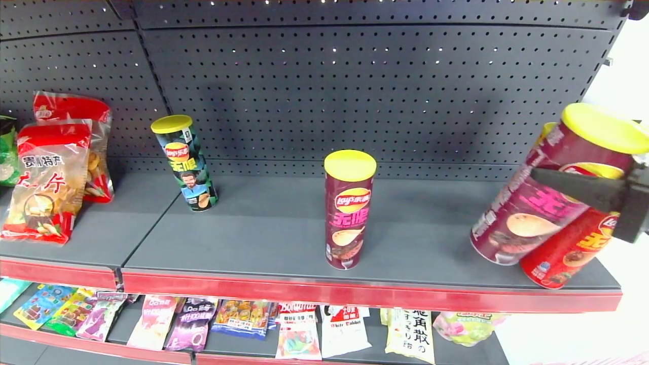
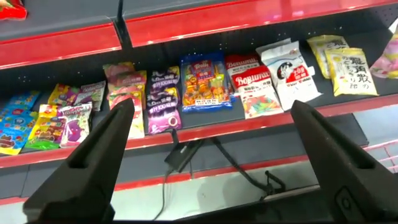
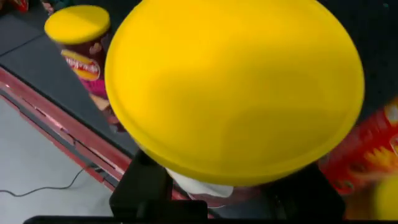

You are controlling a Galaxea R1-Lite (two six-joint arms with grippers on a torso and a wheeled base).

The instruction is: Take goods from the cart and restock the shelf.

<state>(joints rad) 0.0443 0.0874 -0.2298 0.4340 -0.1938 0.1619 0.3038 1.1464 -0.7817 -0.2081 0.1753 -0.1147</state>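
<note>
The head camera looks down at the shelf [image 1: 263, 228] from near, and both wrist cameras see parts of it too.

From the right wrist, the body of the tilted maroon can [image 1: 522, 213] is hidden beneath its yellow lid [image 3: 233, 87]. The red can [image 1: 568, 258] is partly covered by it. A green bag [image 1: 6, 152] is cut off at the edge.

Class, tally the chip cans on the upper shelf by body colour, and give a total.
Maroon: 2, the upright maroon can and the tilted maroon can
Green can: 1
Red can: 1
Total: 4
A yellow sliver behind the tilted one is too hidden to count.
</note>
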